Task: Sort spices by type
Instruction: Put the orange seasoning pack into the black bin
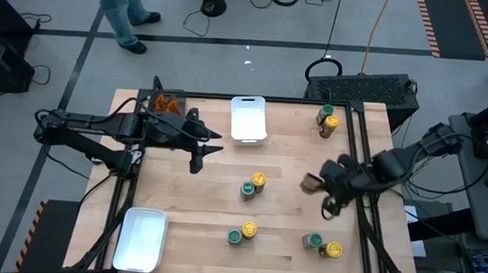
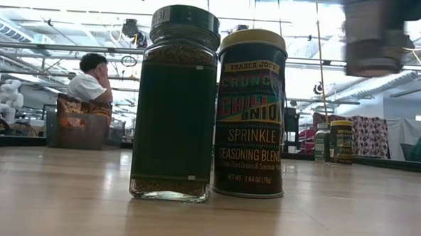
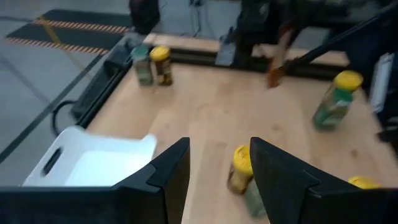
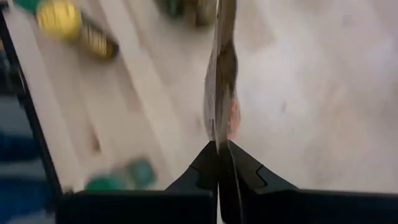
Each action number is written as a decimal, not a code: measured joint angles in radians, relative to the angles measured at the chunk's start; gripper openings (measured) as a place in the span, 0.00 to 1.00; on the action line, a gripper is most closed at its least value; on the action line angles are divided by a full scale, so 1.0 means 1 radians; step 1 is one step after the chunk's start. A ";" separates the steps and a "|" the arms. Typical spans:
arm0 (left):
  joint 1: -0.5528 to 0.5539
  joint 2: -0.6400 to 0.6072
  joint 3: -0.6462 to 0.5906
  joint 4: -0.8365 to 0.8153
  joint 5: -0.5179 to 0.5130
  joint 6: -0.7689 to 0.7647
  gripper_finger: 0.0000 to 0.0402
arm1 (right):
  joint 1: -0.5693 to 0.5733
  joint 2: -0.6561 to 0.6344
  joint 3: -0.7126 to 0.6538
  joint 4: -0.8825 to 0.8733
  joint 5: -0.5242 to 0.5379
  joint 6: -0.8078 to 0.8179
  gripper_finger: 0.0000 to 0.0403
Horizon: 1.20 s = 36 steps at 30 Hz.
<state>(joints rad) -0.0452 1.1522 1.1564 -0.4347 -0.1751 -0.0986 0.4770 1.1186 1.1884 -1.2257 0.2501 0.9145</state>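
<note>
Right gripper, centre-right of the high view, pinching a thin brown packet edge-on; may slip if swung; left gripper unclenched, empty

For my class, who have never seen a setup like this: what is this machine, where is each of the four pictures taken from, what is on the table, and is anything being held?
It is a robot with two dark arms at a wooden table. One picture looks straight down, one looks level across the tabletop, and two come from cameras on the arms' wrists.

On the table stand pairs of small spice jars, one green-lidded jar beside one yellow-lidded jar in each pair. There are also two white trays and a bin with orange packets at a far corner.

The left gripper hangs open over the table, empty. The right gripper is shut on a thin flat packet, lifted clear of the wood.
</note>
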 joint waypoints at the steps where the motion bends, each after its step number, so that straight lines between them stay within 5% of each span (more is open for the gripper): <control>1: -0.001 0.000 0.000 0.023 0.015 0.000 0.43 | -0.034 0.004 0.013 0.018 0.008 -0.046 0.00; 10: 0.048 0.019 0.001 0.253 0.022 -0.003 0.43 | -0.338 0.046 0.049 0.259 0.003 -0.713 0.00; 17: 0.139 0.118 0.006 0.435 0.097 -0.079 0.43 | -0.574 0.091 0.048 0.395 -0.176 -1.058 0.00; 27: 0.246 0.220 0.040 0.381 0.276 -0.104 0.43 | -0.708 0.138 0.047 0.489 -0.227 -1.081 0.00; 36: 0.291 0.253 0.041 0.254 0.305 -0.073 0.43 | -0.779 0.137 -0.026 0.503 -0.315 -0.980 0.00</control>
<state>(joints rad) 0.2461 1.4057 1.1979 -0.1806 0.1295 -0.1714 -0.3018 1.2557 1.1621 -0.7231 -0.0644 -0.0652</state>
